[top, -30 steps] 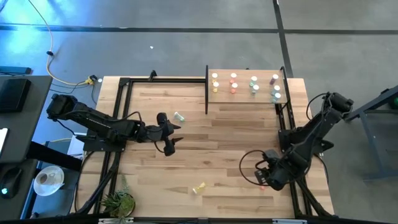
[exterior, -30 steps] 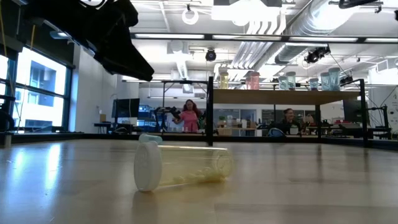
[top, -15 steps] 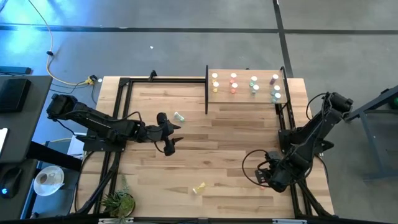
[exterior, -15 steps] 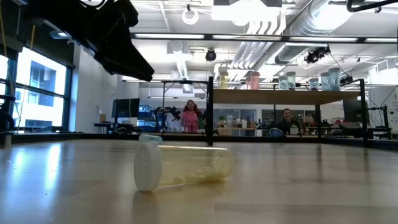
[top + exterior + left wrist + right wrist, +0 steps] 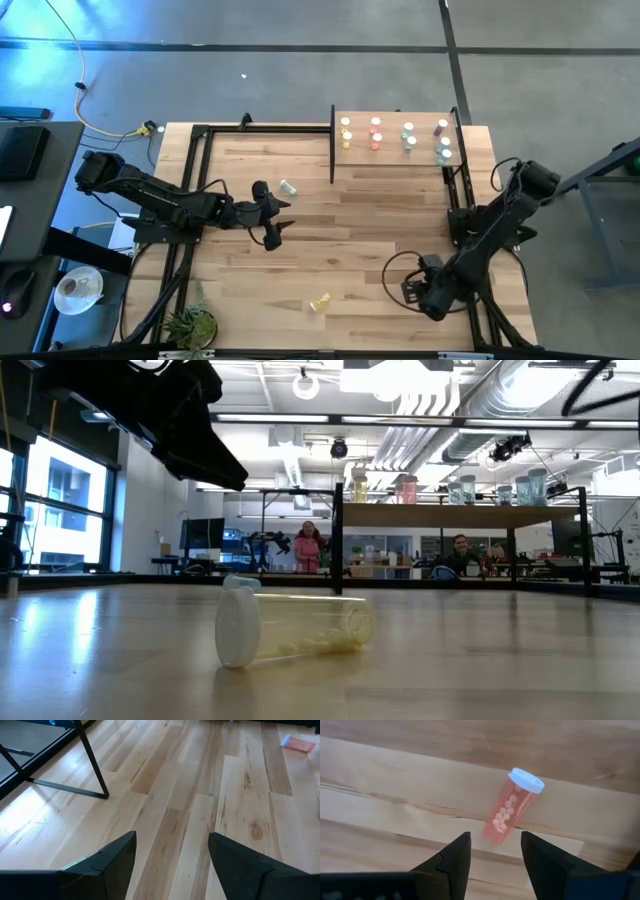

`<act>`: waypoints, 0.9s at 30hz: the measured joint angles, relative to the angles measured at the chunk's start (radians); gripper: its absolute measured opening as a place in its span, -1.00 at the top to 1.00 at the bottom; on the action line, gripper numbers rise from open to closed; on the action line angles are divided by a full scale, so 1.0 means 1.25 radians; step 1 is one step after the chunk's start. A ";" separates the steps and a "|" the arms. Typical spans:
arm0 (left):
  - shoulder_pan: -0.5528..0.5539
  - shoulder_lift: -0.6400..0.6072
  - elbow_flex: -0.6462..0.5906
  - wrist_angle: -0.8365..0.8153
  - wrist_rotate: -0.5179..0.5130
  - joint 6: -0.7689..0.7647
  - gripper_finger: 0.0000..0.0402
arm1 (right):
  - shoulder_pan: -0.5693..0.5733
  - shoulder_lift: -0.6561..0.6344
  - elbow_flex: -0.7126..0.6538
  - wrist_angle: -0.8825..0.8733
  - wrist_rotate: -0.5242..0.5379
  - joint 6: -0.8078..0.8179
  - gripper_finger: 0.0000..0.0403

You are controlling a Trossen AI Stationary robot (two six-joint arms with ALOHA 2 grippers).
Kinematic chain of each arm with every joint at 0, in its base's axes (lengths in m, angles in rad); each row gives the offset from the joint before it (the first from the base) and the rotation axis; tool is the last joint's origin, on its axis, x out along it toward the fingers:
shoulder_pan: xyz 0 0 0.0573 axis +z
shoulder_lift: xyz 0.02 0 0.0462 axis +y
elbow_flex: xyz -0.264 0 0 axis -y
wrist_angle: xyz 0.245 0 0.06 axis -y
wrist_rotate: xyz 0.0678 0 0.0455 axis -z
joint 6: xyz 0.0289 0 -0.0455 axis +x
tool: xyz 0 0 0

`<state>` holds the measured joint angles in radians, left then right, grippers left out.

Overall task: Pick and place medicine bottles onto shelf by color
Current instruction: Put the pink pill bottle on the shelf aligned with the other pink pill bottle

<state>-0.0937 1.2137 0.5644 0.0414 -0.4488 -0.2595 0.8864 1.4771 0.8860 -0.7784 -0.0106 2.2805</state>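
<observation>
A pink-red bottle (image 5: 512,805) with a white cap lies on its side on the tabletop. My right gripper (image 5: 495,850) is open just short of the bottle's bottom end, one finger on either side of the line to it, touching nothing. In the high view my right gripper (image 5: 414,290) hides this bottle. My left gripper (image 5: 276,224) is open and empty over the table's left middle. A teal bottle (image 5: 288,187) and a yellow bottle (image 5: 320,302) lie on their sides. Several bottles stand on the shelf (image 5: 395,155).
The shelf's dark posts (image 5: 332,150) and the black frame rails (image 5: 200,160) stand on the tabletop. A small plant (image 5: 190,322) sits at the near left corner. The yellow bottle lies closest in the low view (image 5: 290,630). People show in the room beyond the table.
My right gripper has gone a little toward the table's near edge and left, staying open. My left arm and the loose bottles have kept still.
</observation>
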 joint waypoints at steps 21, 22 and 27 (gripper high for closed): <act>0.000 0.000 0.000 0.000 0.001 0.000 -0.19 | 0.000 0.157 0.000 0.056 -0.037 0.011 0.26; 0.000 0.000 0.000 0.000 0.001 -0.001 -0.19 | 0.000 0.157 0.000 0.056 -0.035 0.007 0.30; 0.000 0.000 0.000 0.000 0.005 -0.009 -0.19 | 0.001 0.157 0.001 0.055 -0.011 -0.014 0.57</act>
<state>-0.0933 1.2140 0.5644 0.0418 -0.4424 -0.2702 0.8879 1.6730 0.8871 -0.7097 -0.0243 2.2634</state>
